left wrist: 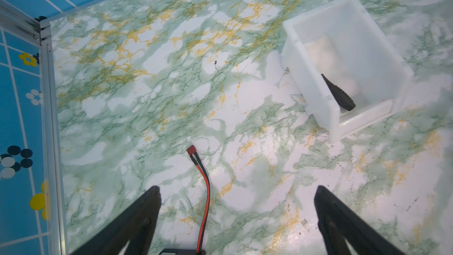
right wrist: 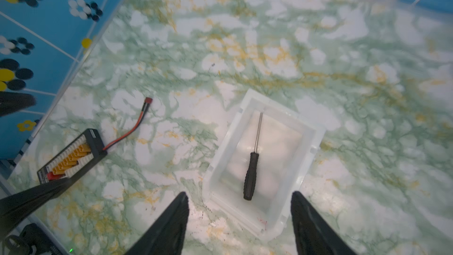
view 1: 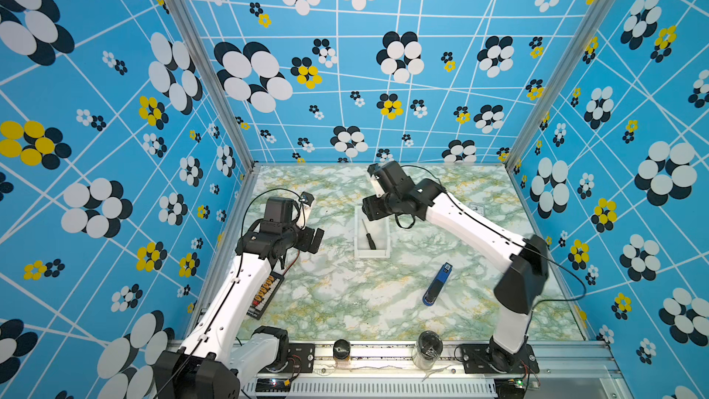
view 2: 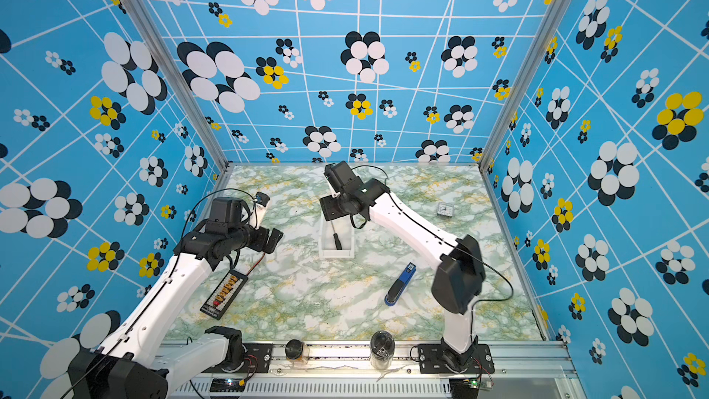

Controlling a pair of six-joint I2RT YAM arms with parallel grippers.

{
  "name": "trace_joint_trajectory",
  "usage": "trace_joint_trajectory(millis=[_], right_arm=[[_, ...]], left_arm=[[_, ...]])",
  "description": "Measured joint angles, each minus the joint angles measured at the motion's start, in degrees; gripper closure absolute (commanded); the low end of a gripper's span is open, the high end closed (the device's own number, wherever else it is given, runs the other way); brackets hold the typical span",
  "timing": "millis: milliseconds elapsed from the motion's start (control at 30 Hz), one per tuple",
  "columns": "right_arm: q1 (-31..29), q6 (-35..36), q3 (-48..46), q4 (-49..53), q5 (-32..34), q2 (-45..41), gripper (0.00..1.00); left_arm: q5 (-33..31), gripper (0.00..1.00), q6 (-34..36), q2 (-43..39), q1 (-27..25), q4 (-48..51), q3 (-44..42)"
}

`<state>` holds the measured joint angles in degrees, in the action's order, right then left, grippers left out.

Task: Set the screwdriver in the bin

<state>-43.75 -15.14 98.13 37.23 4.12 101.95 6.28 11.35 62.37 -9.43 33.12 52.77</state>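
The screwdriver (right wrist: 251,175), with a black handle and a thin silver shaft, lies flat inside the white bin (right wrist: 220,158). Both top views show it there, the screwdriver (view 1: 369,237) (view 2: 337,240) within the bin's walls (view 1: 372,254) (view 2: 337,254). My right gripper (right wrist: 239,193) hovers above the bin's far end (view 1: 374,211), open, with nothing between its fingers. My left gripper (left wrist: 236,187) is open and empty over bare table, left of the bin (view 1: 312,241). In the left wrist view only the screwdriver's handle (left wrist: 339,94) shows behind the bin's wall (left wrist: 316,89).
A blue-and-black stapler-like tool (view 1: 437,284) lies right of the bin, toward the front. A black board with orange connectors (view 1: 264,293) and its red-and-black lead (left wrist: 204,180) lie under the left arm. A small clock (view 2: 445,209) sits at the back right. Two dark jars (view 1: 341,351) (view 1: 427,349) stand on the front rail.
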Motion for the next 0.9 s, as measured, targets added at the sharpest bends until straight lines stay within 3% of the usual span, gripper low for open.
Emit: trace_joint_trajectory(millis=[133, 300, 533, 900], right_arm=[[5.2, -1.7, -17.1, -9.3, 0.2, -13.7, 0.01], [14.9, -3.8, -32.3, -16.7, 3.4, -22.3, 0.01], [19.4, -0.8, -50.5, -29.7, 13.2, -30.6, 0.01], [34.6, 4.0, -67.5, -53.8, 19.7, -30.9, 0.01]], left_arm=[[-1.5, 0.01, -1.9, 0.0, 0.6, -4.0, -5.0], [-3.7, 0.01, -3.5, 0.5, 1.9, -9.8, -8.6], [-6.6, 0.01, -7.6, 5.5, 6.2, -25.6, -12.5], [-7.2, 0.01, -12.9, 17.0, 9.8, -56.1, -25.2]])
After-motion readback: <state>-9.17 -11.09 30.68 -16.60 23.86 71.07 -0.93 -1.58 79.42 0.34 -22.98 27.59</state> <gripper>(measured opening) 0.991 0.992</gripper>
